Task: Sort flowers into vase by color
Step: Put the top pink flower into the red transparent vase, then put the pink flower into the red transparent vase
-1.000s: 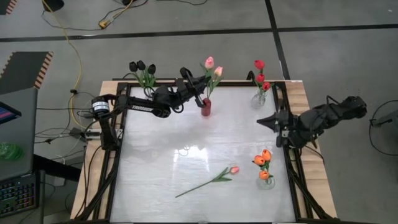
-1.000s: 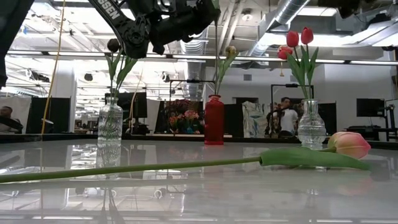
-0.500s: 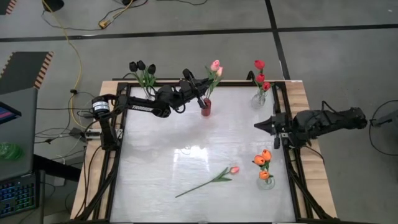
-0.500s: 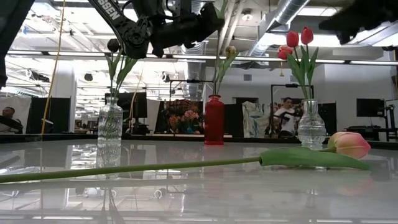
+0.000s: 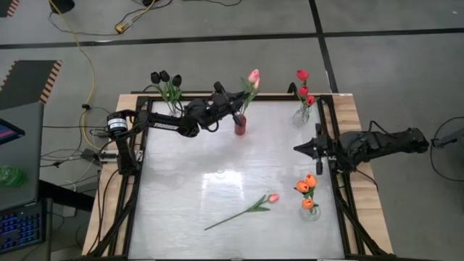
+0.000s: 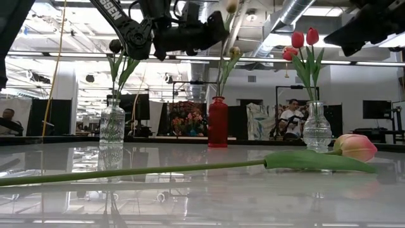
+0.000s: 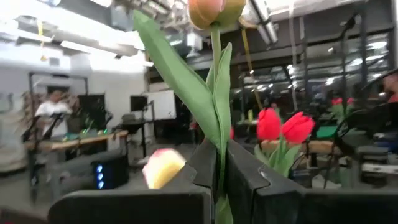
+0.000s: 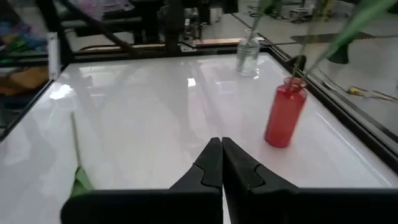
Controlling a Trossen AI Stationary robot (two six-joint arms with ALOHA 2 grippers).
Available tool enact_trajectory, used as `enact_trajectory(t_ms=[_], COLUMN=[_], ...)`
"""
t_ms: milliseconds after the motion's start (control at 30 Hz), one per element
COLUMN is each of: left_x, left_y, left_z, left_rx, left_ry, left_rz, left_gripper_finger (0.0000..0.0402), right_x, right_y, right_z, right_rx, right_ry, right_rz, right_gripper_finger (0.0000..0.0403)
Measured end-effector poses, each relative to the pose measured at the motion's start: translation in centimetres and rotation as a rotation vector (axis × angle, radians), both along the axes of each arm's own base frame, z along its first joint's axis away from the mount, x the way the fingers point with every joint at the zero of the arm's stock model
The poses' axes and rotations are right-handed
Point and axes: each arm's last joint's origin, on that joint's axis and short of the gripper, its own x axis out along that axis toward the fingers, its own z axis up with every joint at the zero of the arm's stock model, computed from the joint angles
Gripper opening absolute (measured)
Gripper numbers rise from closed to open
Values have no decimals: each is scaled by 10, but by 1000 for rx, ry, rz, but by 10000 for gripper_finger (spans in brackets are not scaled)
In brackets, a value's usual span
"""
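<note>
The white desk (image 5: 217, 159) has four vases near its edges. A clear vase (image 5: 176, 110) at the far left corner holds black flowers (image 5: 164, 77). A red vase (image 5: 240, 125) stands at the far middle. Another clear vase (image 5: 301, 115) at the far right holds red flowers (image 5: 304, 83). A fourth vase (image 5: 309, 211) near the right edge holds orange flowers (image 5: 307, 186).

The left gripper (image 5: 238, 110) is up above the red vase. Its fingers (image 7: 205, 162) are pinched on the green stem of a pink flower (image 5: 253, 76), which stands upright with a long leaf beside the stem. A second pale flower head (image 7: 163, 167) shows just behind the fingers.

One more pink flower (image 5: 272, 197) lies flat on the desk, near the orange ones, its long stem pointing toward the near left.

The right gripper (image 5: 299, 148) hangs over the right side of the desk, fingers (image 8: 211, 163) pressed together, holding nothing.
</note>
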Motion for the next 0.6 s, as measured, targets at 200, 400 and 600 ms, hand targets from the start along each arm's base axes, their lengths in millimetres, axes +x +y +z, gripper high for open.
enact_trajectory(t_ms=[200, 400, 600], left_x=[1, 2, 1], left_y=[1, -2, -9], left_z=[-4, -5, -5], left_rx=[-59, -76, -114], left_ry=[19, 37, 186], left_rz=[13, 53, 88], left_gripper_finger=[53, 114, 157], right_x=[0, 0, 0], right_y=[1, 1, 1], right_z=[0, 0, 0], right_rx=[-1, -3, -3], right_ry=[3, 4, 5], right_rz=[23, 24, 24], right_gripper_finger=[26, 26, 26])
